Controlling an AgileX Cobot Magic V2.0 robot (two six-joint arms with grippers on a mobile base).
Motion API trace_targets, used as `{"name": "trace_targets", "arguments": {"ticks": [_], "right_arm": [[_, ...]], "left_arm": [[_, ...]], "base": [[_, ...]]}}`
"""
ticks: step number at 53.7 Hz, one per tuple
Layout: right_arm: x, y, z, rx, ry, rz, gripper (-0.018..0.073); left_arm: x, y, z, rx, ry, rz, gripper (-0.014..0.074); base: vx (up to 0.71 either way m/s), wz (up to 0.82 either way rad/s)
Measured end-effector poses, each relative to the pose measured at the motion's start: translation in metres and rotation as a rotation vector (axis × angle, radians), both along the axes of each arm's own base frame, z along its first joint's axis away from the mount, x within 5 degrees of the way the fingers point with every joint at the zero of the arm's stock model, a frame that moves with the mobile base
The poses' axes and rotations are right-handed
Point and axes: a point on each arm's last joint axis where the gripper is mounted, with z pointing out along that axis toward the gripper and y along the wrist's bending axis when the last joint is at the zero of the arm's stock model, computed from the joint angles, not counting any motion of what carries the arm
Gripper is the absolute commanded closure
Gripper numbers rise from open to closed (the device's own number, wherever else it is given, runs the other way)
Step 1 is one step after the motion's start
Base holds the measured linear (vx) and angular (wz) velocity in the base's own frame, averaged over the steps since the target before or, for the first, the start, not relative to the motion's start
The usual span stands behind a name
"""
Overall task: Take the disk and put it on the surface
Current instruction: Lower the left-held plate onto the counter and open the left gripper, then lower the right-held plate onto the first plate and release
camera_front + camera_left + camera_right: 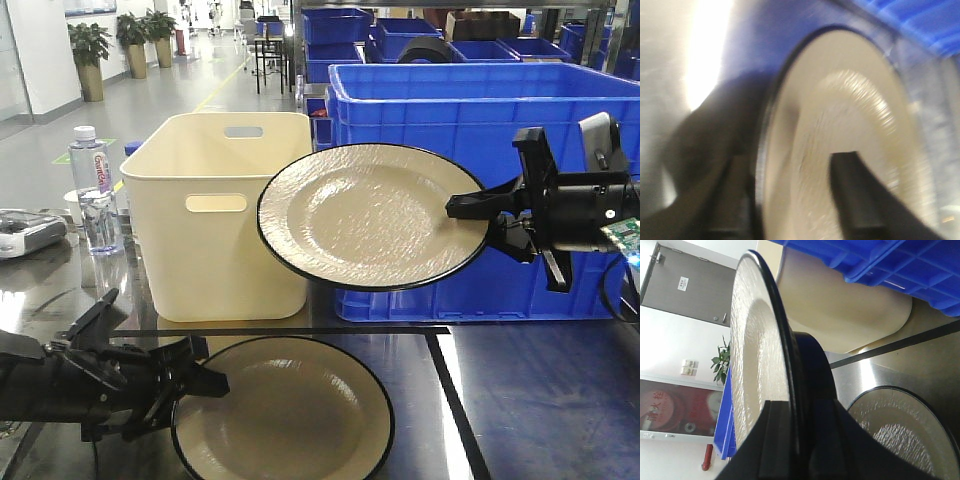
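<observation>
Centre frame: right gripper (pixel 475 228) is pinching the rim of a cream plate (pixel 370 215), holding it in the air | Bottom: second plate (pixel 290 415) is lying on the grey tabletop (pixel 540 400) | Lower left: left gripper (pixel 212 368) is spreading its fingers astride that rim.

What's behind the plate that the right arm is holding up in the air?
Behind the raised plate, gripped by the right end effector, stand a cream bin and a blue crate. It hides part of the bin's right side and of the crate's front wall.
</observation>
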Motion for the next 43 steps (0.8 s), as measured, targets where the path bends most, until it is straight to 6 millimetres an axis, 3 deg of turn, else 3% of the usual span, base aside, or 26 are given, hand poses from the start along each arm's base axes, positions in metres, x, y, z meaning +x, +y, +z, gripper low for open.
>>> {"name": "trace_targets", "arguments": {"ticks": [9,26,31,43], "right_arm": [[0.0,-0.001,-0.003,-0.046,0.004,0.003,0.0567],[-0.001,0.001,-0.008,-0.117,0.009,0.016,0.0567],[0.0,0.017,-0.009,-0.138,-0.01,0.02,0.0567],[-0.001,0.076,-0.028,-0.224,-0.016,0.145,0.0564]], "left_arm": [[-0.002,0.005,0.004,0.031,-0.021,-0.006,0.0057],[-0.007,0.053,0.036,0.017,-0.097,0.112,0.0057],[-0.018,0.065,0.056,0.014,-0.154,0.139,0.0057],[-0.043,0.066,0.095,0.013,-0.28,0.147,0.0057]], "base": [[0.0,0.0],[0.0,0.0],[0.0,0.0],[0.0,0.0]]}}
